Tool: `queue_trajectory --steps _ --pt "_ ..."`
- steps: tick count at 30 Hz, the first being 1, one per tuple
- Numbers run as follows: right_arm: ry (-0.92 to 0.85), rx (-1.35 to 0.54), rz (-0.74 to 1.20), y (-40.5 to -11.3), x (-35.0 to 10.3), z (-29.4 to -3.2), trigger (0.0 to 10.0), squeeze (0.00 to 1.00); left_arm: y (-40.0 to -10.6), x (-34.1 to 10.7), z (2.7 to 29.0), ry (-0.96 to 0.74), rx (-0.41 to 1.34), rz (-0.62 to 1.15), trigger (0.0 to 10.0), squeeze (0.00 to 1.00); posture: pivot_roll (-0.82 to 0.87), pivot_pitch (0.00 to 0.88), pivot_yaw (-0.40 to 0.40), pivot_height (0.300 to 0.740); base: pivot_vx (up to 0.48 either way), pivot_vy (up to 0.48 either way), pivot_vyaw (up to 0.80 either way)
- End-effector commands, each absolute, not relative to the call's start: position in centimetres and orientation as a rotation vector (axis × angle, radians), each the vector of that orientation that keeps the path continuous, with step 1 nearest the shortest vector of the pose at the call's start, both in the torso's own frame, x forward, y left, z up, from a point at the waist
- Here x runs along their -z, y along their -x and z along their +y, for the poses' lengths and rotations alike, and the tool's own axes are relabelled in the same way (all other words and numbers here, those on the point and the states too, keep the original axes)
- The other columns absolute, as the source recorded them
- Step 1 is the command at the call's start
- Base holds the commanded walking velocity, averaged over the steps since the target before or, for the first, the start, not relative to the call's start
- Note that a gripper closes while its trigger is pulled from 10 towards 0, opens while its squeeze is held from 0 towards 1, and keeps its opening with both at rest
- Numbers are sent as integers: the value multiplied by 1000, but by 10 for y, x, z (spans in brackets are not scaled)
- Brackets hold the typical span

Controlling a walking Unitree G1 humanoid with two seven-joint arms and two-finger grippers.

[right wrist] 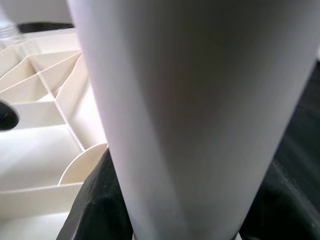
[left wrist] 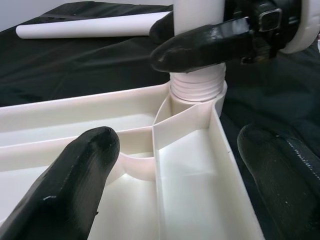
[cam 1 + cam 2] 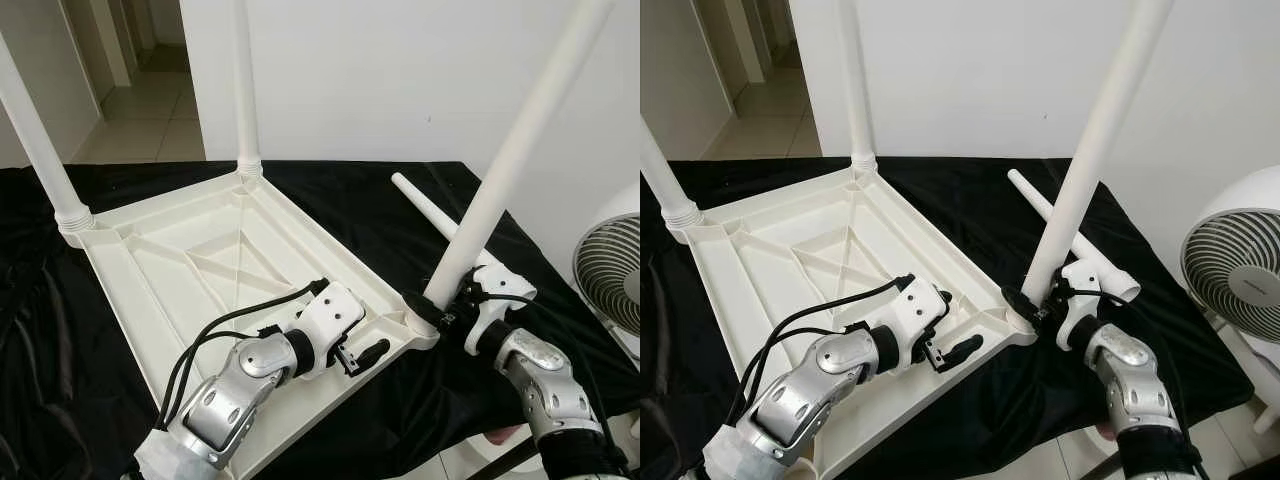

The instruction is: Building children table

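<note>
An upside-down white plastic table top point(image 3: 200, 260) lies on black cloth. Two white legs stand in its far corners: one at the left point(image 3: 35, 140), one at the back point(image 3: 245, 90). A third leg point(image 3: 500, 180) rises tilted from the near right corner socket point(image 2: 197, 85). My right gripper point(image 3: 442, 316) is shut on the base of this leg point(image 1: 200, 100). My left gripper point(image 3: 360, 353) is open and rests over the table top's rim, just left of that corner. Its fingers point(image 2: 75, 185) straddle the rim wall. A loose fourth leg point(image 3: 430, 210) lies on the cloth behind.
A white fan point(image 3: 610, 270) stands on the floor at the right, close to my right arm. The black cloth point(image 3: 60, 380) ends near the front right, with tiled floor below. A doorway point(image 3: 140, 100) opens at the back left beside a white wall.
</note>
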State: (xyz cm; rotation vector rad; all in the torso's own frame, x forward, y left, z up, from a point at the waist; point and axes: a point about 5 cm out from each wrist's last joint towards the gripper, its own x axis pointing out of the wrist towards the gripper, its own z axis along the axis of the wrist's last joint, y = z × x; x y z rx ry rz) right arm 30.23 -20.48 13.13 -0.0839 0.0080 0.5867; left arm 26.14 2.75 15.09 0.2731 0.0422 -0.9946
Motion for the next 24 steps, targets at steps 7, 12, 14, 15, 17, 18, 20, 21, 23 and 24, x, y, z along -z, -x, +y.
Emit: queue_trajectory --steps 7,12,14,15,17,18,20,21,23,24 --pt "68 -357 75 -304 -114 -205 10000 0 -258 -148 22 -272 1067 50 10000 0 -14 0 -22 740 0 0 0" --pt "45 -205 70 -308 -116 -200 10000 0 -257 -148 22 -271 1069 49 10000 0 -14 0 -26 740 0 0 0" --pt "29 -151 76 -309 -116 -198 10000 0 -257 -147 22 -273 1070 49 10000 0 -14 0 -26 740 0 0 0" --pt "17 -115 82 -310 -116 -197 10000 0 -257 -147 22 -274 1070 49 10000 0 -14 0 -26 740 0 0 0" --pt "17 -115 82 -310 -116 -197 10000 0 -257 -147 22 -274 1070 49 10000 0 -14 0 -26 740 0 0 0" --pt "5 -41 83 -311 -116 -194 10000 0 -257 -147 21 -273 1070 48 10000 0 -12 0 -28 740 0 0 0" --pt "-15 27 78 -311 -116 -190 10000 0 -257 -147 21 -272 1070 48 10000 0 -12 0 -28 740 0 0 0" --pt "-23 89 75 -311 -116 -186 10000 0 -256 -147 21 -270 1069 49 10000 0 -7 0 -36 740 0 0 0" --pt "-31 138 76 -310 -115 -181 10000 0 -256 -147 21 -269 1069 49 10000 0 -7 0 -36 740 0 0 0" --pt "-49 199 75 -310 -115 -171 10000 0 -255 -147 20 -267 1068 51 10000 0 0 0 -41 740 0 0 0"
